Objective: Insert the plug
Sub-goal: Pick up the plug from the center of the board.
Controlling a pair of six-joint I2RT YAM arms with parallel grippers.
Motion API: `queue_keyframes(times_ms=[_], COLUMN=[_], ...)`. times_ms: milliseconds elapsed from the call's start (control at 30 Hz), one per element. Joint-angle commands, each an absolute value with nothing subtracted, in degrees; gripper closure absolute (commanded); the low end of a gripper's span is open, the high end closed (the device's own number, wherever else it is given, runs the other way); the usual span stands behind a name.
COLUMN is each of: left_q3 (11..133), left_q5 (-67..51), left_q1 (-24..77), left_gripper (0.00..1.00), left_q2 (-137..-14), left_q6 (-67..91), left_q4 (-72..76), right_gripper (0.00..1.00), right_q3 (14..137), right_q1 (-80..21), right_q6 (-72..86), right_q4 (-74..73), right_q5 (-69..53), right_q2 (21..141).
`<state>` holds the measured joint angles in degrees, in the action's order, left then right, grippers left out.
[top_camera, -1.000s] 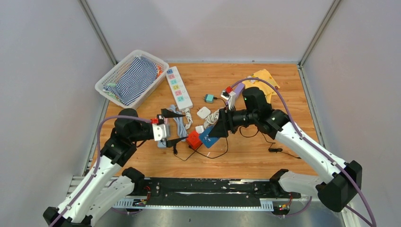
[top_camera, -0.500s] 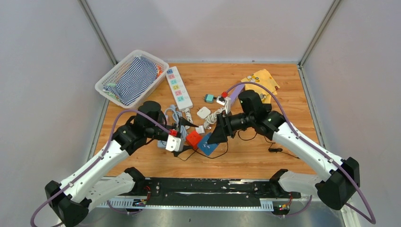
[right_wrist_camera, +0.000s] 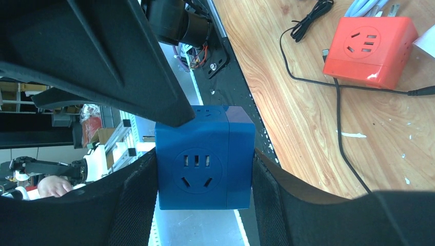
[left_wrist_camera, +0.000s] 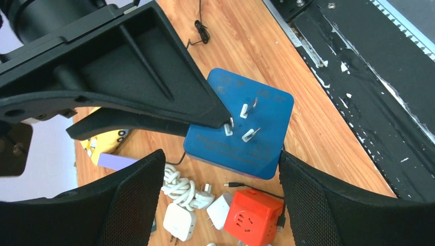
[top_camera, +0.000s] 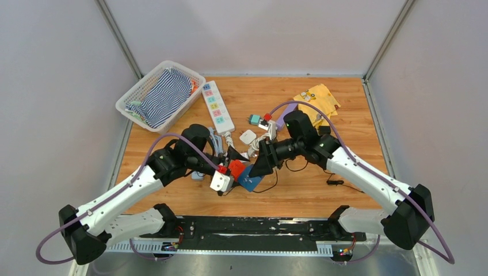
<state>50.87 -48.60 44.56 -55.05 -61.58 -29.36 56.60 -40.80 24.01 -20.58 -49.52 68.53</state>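
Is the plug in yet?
Not yet. Done: the right end effector grips the blue plug cube, lifted off the table. In hand: the left end effector is open, facing its prongs. Left: those prongs are bare, in no socket; the red socket cube lies on the table.

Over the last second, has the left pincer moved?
Yes. Against the white power strip, the left pincer moved right and toward the near edge, closing on the blue cube the right pincer holds.
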Motion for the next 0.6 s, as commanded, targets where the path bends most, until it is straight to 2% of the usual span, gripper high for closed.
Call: queue_keyframes(times_ms=[0, 167, 300, 367, 567], left_q3=[51.8, 51.0, 51.0, 51.4, 54.0], left_q5=[-46.6, -43.3, -41.9, -41.0, -37.3], left_q1=[46.7, 48.7, 48.8, 48.8, 48.8], left_gripper=[0.18, 0.19, 0.28, 0.35, 0.74], left_q2=[-55.5, -55.2, -54.7, -54.6, -56.3], left_q6=[-63.6, -64.5, -65.2, -63.7, -53.7], left_q4=[-30.6, -31.4, -31.7, -31.8, -32.2], right_gripper=[0.74, 0.74, 0.74, 0.71, 0.40], right_q3=[57.3, 57.3, 57.1, 57.1, 57.2], right_q1=[-42.3, -42.3, -42.3, -42.3, -42.1], right_q6=[25.7, 26.1, 26.5, 26.3, 25.3], right_q4=[-18.8, -18.3, -17.5, -17.4, -17.2], right_q5=[-50.8, -50.4, -50.9, -50.6, -43.8], right_q2=[68.5, 69.1, 69.9, 69.8, 66.4])
